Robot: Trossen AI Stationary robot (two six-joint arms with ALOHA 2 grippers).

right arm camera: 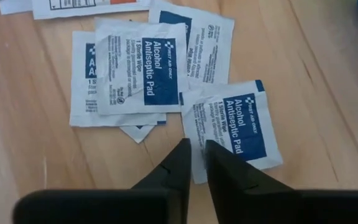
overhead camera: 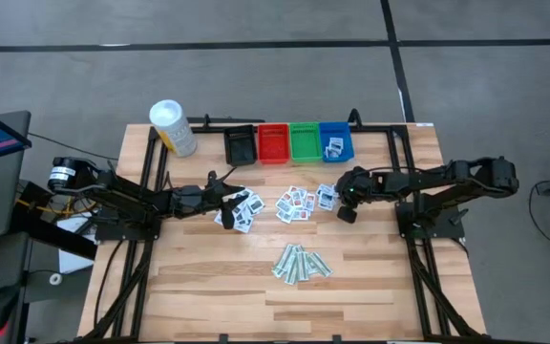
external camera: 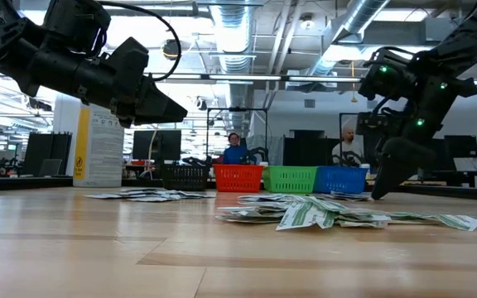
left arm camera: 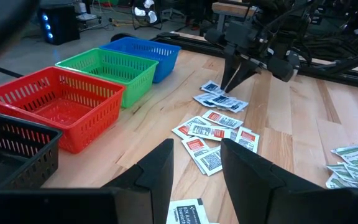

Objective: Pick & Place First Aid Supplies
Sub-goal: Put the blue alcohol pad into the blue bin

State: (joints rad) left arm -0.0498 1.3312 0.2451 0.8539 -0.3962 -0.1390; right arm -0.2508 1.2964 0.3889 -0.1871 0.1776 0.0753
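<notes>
Several small heaps of packets lie on the table (overhead camera: 370,287): blue-print pads (right arm camera: 235,124) at centre-right of the high view, red-print packets (overhead camera: 296,204) at centre, dark-print packets (overhead camera: 240,212) left of centre, and green strips (overhead camera: 301,263) lower centre. Several packets already sit in the blue bin (overhead camera: 335,141), last in the row of bins along the upper edge.

The right gripper (right arm camera: 194,163) stands tip-down over the blue-print pads. Its fingers are nearly together, a thin gap between the tips, at the lower edge of one pad; whether paper is caught between them cannot be told. The left gripper (left arm camera: 194,168) hangs above the dark-print heap, fingers apart, holding nothing.

Handling, as judged: the packets are light, flat, thin and pliant, with smooth paper faces, so they likely slide on the wood and on each other. Overlapped pads may lift together or shift when one is pinched. A free edge or corner that overhangs a neighbour looks like the best hold; a flat face offers little.

Room: bare wood lies between the heaps and below the strips. The bins sit close above the pads, and their walls must be cleared on the way in. The arms are well apart.
</notes>
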